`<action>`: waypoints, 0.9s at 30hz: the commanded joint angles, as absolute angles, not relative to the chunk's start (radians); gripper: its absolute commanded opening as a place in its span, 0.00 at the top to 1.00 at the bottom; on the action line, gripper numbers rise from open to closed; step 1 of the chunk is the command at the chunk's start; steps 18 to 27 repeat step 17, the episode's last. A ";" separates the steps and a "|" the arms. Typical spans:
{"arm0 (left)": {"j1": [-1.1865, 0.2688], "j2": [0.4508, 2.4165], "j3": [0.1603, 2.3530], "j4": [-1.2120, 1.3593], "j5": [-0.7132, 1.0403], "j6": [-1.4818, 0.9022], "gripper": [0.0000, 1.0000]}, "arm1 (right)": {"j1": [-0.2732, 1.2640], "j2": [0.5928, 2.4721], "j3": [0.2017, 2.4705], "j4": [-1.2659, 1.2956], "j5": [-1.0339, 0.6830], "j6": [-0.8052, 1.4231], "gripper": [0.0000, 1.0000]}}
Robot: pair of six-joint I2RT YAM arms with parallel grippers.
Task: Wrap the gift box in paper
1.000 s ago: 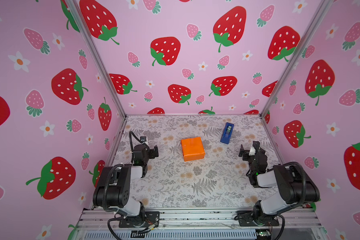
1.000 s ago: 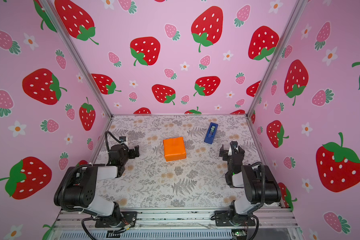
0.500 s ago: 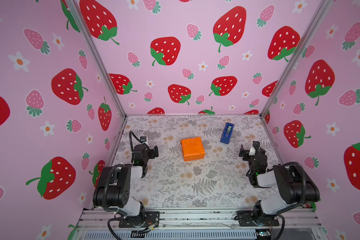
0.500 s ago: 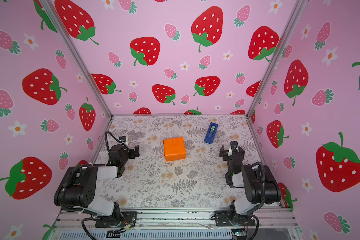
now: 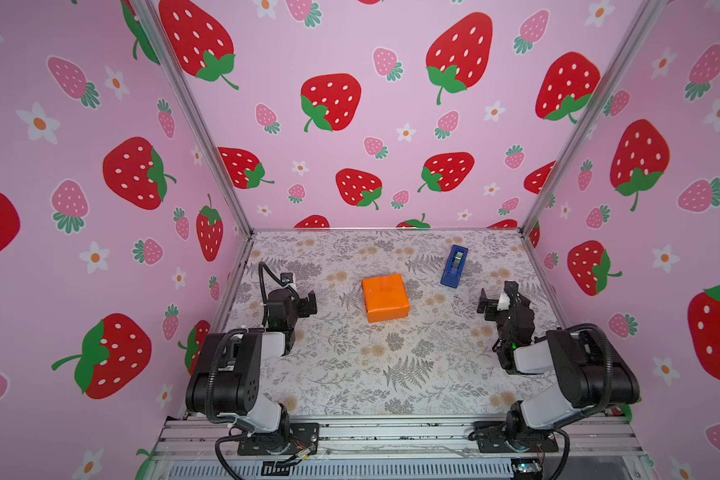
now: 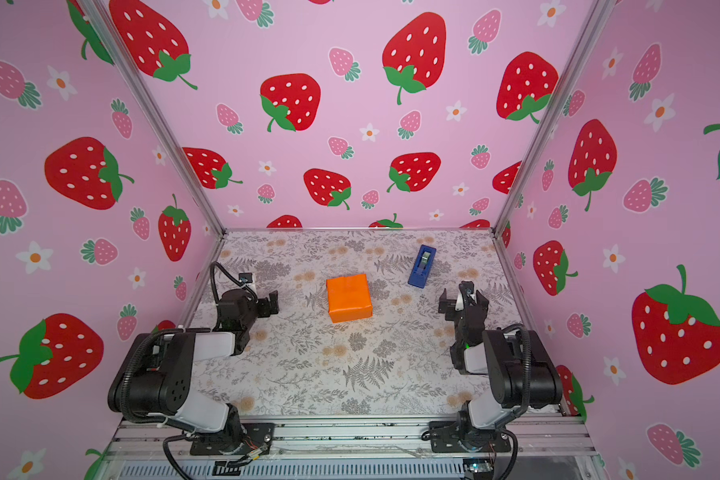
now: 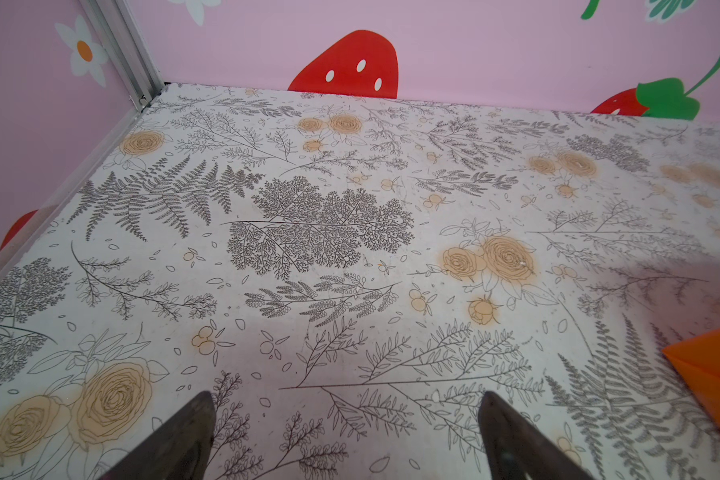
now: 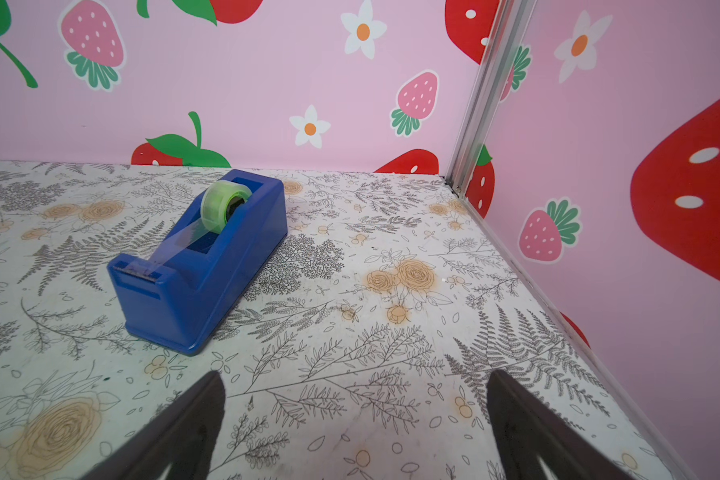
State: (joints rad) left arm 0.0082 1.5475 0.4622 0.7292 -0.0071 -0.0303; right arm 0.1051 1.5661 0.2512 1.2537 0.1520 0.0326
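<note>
Gift box [image 5: 386,297] sealed in smooth orange paper [image 6: 348,296], well apart from all fingers. Left gripper [image 7: 346,395] and right gripper [image 8: 356,373] spread wide, empty.

The left arm [image 5: 233,374] and the right arm [image 5: 578,370] have the same build: thick black joints with white-grey links between them. A black ribbed hose [image 5: 215,370] runs along each arm. Each arm has a black base plate [image 5: 277,441], with thin wires beside it. A small green light [image 5: 513,345] shines on each wrist. The left gripper [image 5: 312,303] and the right gripper [image 5: 495,297] are black. Their fingers [image 7: 179,436] are dark and taper to points.
</note>
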 commanded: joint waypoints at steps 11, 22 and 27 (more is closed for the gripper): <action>0.015 1.552 0.464 0.751 0.006 -0.022 0.01 | 0.110 1.575 0.267 1.254 0.143 0.014 0.00; 0.019 1.550 0.462 0.752 0.015 -0.024 0.01 | 0.113 1.574 0.268 1.255 0.142 0.014 0.00; 0.019 1.550 0.462 0.752 0.015 -0.024 0.01 | 0.113 1.574 0.268 1.255 0.142 0.014 0.00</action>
